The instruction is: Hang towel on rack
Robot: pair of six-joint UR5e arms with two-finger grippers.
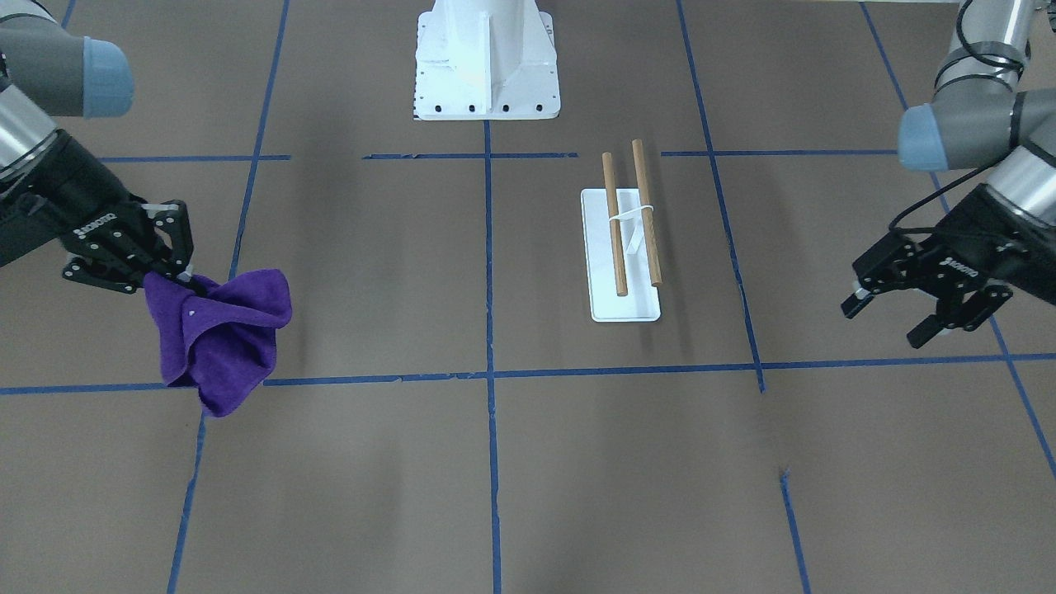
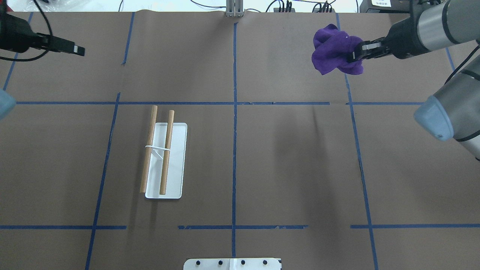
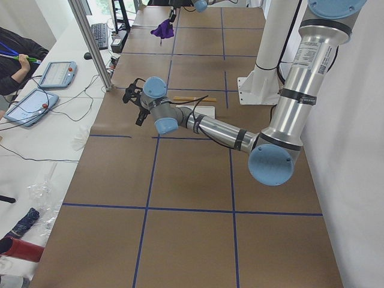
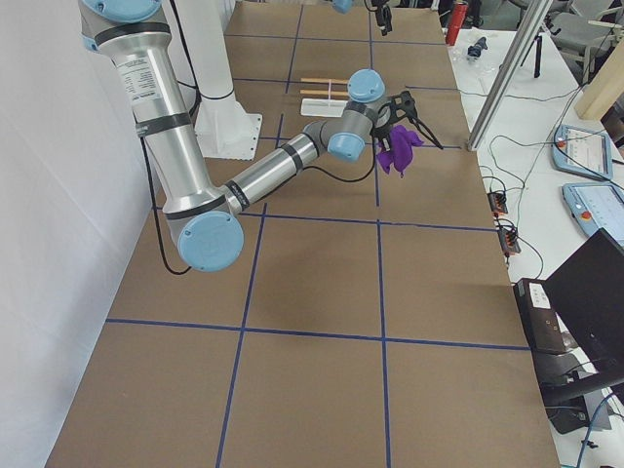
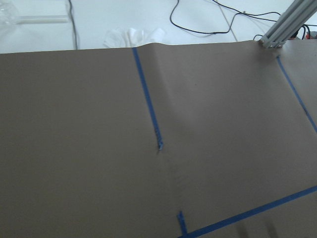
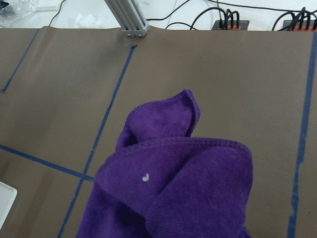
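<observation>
The purple towel (image 1: 221, 337) hangs bunched from my right gripper (image 1: 176, 278), which is shut on its upper edge and holds it above the table. It also shows in the overhead view (image 2: 332, 50) and fills the right wrist view (image 6: 183, 188). The rack (image 1: 600, 280) stands on its flat white base near the table's middle, with two brown wooden rods (image 1: 615, 224) lying parallel above it. It is bare in the overhead view (image 2: 177, 157) too. My left gripper (image 1: 883, 323) is open and empty, held above the table well off to the rack's side.
The large white metal pedestal (image 1: 487, 70) with bolt holes stands at the robot's side of the table. Blue tape lines (image 2: 234, 112) divide the brown table cover. Cables and an aluminium post (image 6: 130, 20) lie past the far edge.
</observation>
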